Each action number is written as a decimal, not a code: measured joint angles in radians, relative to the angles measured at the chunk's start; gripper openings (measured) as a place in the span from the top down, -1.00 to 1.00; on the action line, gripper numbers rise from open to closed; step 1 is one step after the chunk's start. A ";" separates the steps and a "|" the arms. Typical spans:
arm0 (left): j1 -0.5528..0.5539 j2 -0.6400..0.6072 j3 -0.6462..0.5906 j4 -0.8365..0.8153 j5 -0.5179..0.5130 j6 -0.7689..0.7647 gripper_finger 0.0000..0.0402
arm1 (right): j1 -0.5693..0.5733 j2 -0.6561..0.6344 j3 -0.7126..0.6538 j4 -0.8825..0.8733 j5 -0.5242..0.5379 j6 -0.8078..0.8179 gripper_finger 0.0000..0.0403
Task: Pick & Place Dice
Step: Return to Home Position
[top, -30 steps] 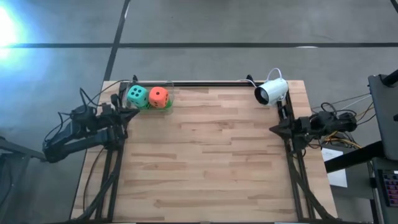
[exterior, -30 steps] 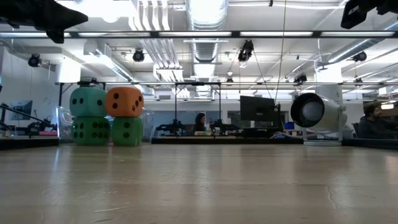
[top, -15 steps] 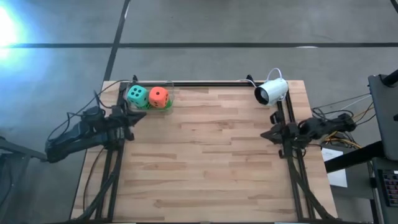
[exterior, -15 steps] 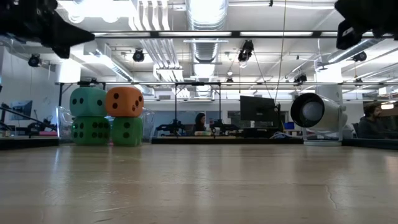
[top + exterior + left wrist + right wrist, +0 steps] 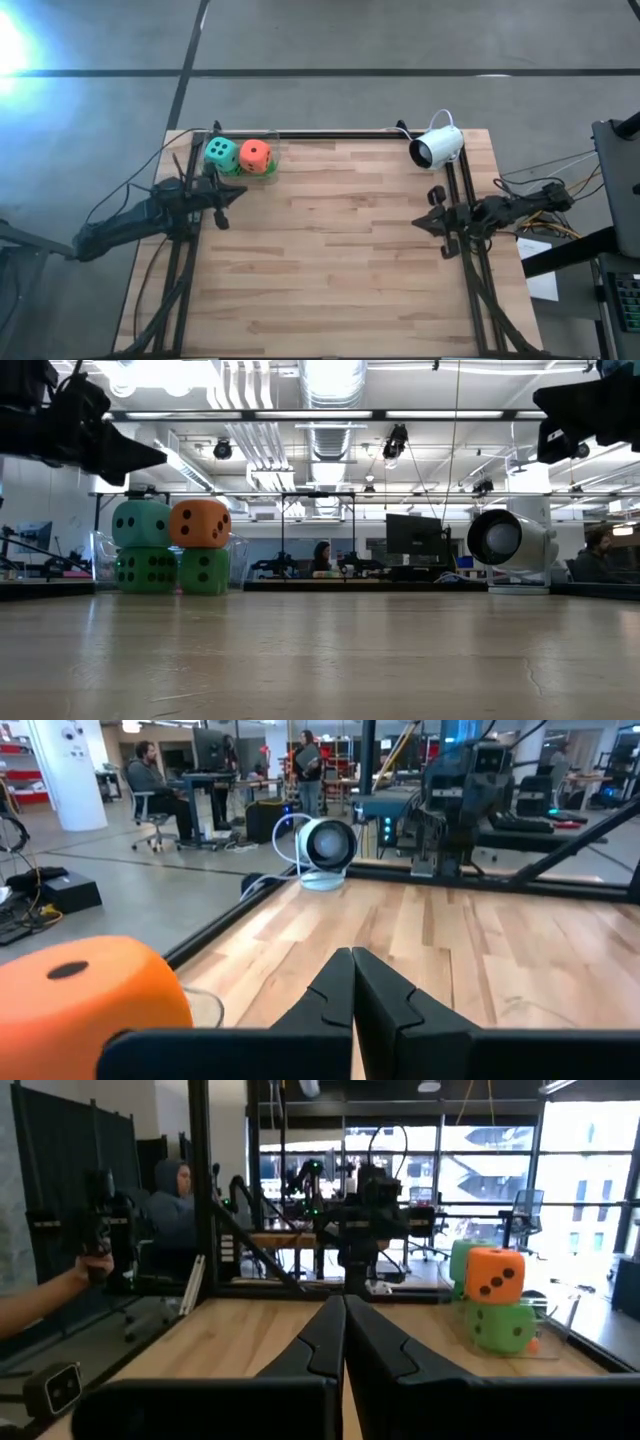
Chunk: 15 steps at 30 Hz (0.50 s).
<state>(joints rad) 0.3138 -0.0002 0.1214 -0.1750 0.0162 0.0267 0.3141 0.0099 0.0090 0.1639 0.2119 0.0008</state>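
- Clear bin [image 5: 273, 160], left corner of table [image 5: 340, 250]: teal die [image 5: 220, 153], orange die [image 5: 255, 154] atop two green dice [image 5: 147, 569].
- Left pincer [image 5: 241, 191], right pincer [image 5: 416, 222]: both pressed together.

From above, the two green dice [image 5: 232, 169] at 11 o'clock on the table [image 5: 340, 250] show only as slivers under the teal die [image 5: 220, 153] and the orange die [image 5: 255, 154]. The left wrist view crops the orange die at its edge. The right wrist view shows the teal die mostly hidden behind the orange one. The clear bin [image 5: 237, 565] is barely traceable.
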 joint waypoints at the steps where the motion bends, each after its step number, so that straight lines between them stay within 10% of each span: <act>1: 0.000 0.000 -0.008 0.002 0.000 0.000 0.99 | 0.000 -0.002 0.000 -0.004 0.000 0.000 0.96; 15: 0.001 0.006 -0.117 0.197 -0.003 0.029 0.99 | 0.000 0.006 0.000 -0.058 0.000 -0.030 0.96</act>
<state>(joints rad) 0.3146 0.0063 0.0040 0.0218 0.0133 0.0557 0.3138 0.0158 0.0090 0.1059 0.2119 -0.0293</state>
